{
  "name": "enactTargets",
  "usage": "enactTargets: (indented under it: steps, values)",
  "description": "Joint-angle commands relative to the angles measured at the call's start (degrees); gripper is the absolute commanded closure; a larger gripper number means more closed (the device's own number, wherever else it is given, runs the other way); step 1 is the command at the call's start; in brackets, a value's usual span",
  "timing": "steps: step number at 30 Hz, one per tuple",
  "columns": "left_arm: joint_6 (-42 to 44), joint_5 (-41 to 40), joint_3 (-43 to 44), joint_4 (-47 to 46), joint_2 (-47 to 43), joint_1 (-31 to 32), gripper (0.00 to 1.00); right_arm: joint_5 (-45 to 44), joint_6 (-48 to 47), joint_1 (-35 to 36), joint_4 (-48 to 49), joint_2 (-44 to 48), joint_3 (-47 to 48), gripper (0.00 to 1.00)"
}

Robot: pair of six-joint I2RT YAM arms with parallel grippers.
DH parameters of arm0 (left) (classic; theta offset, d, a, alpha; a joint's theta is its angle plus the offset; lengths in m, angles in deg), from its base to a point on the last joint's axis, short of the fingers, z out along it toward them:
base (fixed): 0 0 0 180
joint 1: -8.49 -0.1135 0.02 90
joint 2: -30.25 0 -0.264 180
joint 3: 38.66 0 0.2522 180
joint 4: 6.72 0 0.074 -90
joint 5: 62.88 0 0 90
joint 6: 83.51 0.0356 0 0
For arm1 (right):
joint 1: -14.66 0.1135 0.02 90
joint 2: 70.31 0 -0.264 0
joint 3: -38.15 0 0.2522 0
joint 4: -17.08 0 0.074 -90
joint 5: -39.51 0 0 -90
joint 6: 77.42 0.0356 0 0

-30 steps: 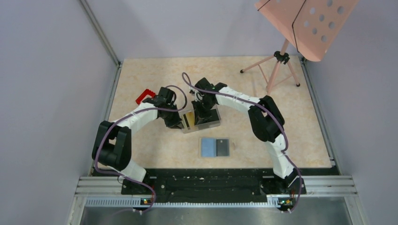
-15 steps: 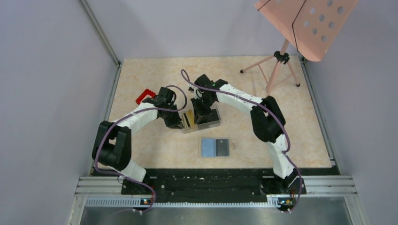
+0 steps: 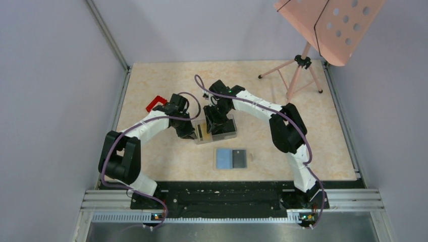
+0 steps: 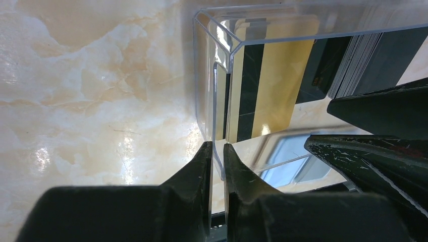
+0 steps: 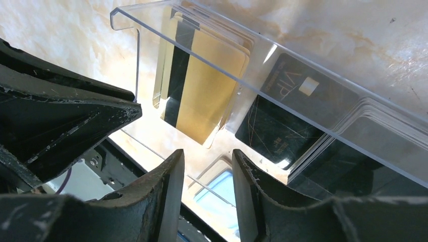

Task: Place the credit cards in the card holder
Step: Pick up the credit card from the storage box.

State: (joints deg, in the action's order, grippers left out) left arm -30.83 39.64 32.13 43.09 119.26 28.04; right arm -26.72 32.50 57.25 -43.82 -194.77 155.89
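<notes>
- Cards (image 4: 272, 75) lie flat inside a clear box (image 3: 227, 132) at mid-bench (image 3: 323, 136), with both arms bent in over it.
- Nearest the box's left end wall is a gold card with a black stripe. Next to it is a black card (image 5: 287, 116) marked "VIP", then a tight stack of dark cards (image 5: 368, 146) with pale edges.
- Left hand (image 4: 217, 151) is clamped on the box. Its fingers are nearly together, with the thin clear end wall pinched between them.
- Right hand (image 5: 204, 166) hangs over the box from the far side, fingers pointing down toward the cards. Its fingers are partly open, and nothing can be seen between them. Whether they touch a card cannot be told.
- Wallet (image 3: 231, 158) lies flat and open on the bench, blue lining up, with a darker panel on its right half. It sits between the box and the arm bases, near the box but not touching it.
- Red frame (image 3: 156, 103) rests on the bench beyond the left arm, well apart from the box.
- Pink stand (image 3: 303, 60) on a tripod occupies the far right corner.
</notes>
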Motion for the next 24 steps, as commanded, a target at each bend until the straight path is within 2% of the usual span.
enactTargets:
  steps: [1, 7, 12, 15, 24]
  values:
    - [0.40, 2.06, 2.58, -2.53, -3.97, 0.11, 0.85, -0.65, -0.65, 0.57, 0.82, -0.53, 1.41, 0.61]
    - [1.06, 1.36, 3.63, -5.59, -6.53, 0.46, 0.85, 1.08, 0.93, -0.05, 4.06, 0.97, -1.92, 0.64]
    - [1.77, 1.00, 5.67, -5.65, -4.86, 1.43, 0.86, 2.55, 2.68, -1.30, 7.41, 2.51, -4.46, 0.62]
    - [2.16, -2.66, 7.44, -2.04, -3.51, 2.23, 0.86, 2.69, 2.62, -1.63, 7.41, 2.15, -4.57, 0.62]
    - [5.99, -9.43, 9.99, 6.53, -2.70, 2.42, 0.77, 2.09, 1.90, -1.80, 7.41, 1.71, -5.72, 0.61]
